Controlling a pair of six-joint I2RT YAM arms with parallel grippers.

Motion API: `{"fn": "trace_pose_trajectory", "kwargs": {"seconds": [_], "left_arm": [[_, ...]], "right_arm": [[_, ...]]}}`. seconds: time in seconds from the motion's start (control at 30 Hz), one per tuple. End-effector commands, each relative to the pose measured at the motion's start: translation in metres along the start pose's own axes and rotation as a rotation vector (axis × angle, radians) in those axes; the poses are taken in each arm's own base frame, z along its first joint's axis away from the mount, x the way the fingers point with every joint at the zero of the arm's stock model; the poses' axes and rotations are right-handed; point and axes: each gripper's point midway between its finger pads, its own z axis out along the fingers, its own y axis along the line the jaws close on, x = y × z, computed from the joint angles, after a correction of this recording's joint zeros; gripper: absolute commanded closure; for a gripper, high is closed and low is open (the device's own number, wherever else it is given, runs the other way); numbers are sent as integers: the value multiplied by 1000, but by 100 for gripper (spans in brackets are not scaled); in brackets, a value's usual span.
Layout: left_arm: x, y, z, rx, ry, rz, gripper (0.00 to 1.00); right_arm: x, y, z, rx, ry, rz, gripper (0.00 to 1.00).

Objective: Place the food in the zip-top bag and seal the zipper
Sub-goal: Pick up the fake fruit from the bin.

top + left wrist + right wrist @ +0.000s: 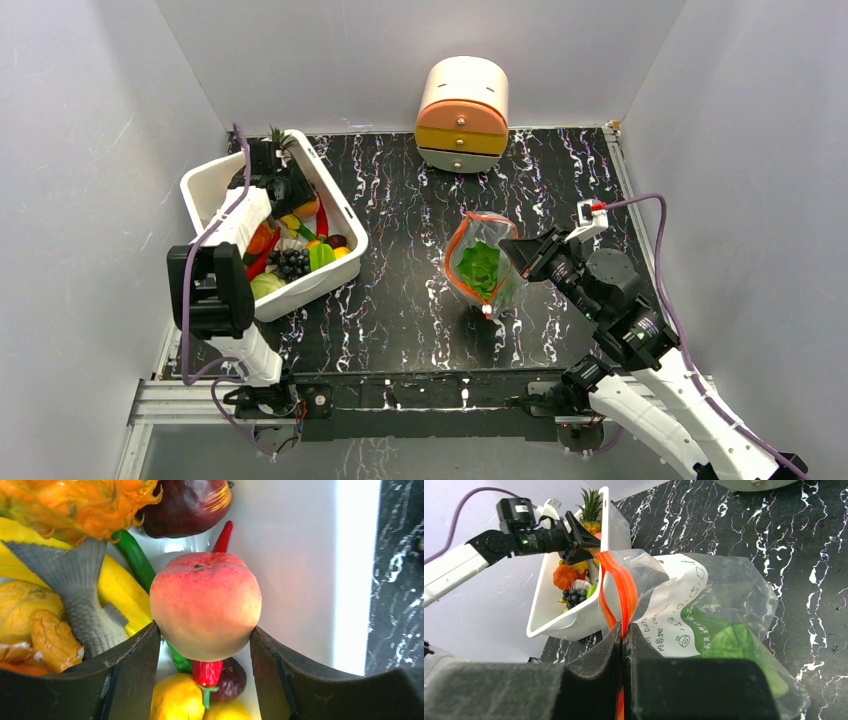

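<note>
My left gripper [205, 645] is down in the white tub [215, 172], shut on a round orange-red peach [205, 605] held between its fingers. A slim red chilli [223, 536] lies under the peach. My right gripper [624, 635] is shut on the red-orange zipper [621, 587] of the clear zip-top bag [500, 240] and holds the bag's mouth up and open toward the tub. The bright green lettuce [482, 268] sits inside the bag and also shows in the right wrist view [729, 640].
The tub holds several other toy foods: a grey fish [80, 595], a yellow banana [117, 587], black grapes [290, 262] and a pineapple [277, 138]. A cream-and-orange drawer unit [462, 115] stands at the back wall. Grey walls close in both sides.
</note>
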Motion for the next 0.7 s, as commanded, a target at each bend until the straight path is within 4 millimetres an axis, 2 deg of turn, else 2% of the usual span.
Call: {"fn": "trace_pose_trajectory", "kwargs": {"seconds": [0.0,0.13,0.27,0.47,0.67], "left_arm": [[-18,-13,-37,70,-78,-29,58],[-15,-17,-53,97,-64,-44,59],[-12,-24,-78,146,-68,-65,59],[-14,-48,-119,275,-45,-65,60],[-13,-68,-164,407,-34,6,61]], "right_arm": [[-35,25,-7,-71,-106,13,100],[-27,21,-2,-55,-82,32,100],[-19,13,2,-30,-64,72,100],[-14,1,9,34,-51,97,100],[-8,11,16,12,3,131,100]]}}
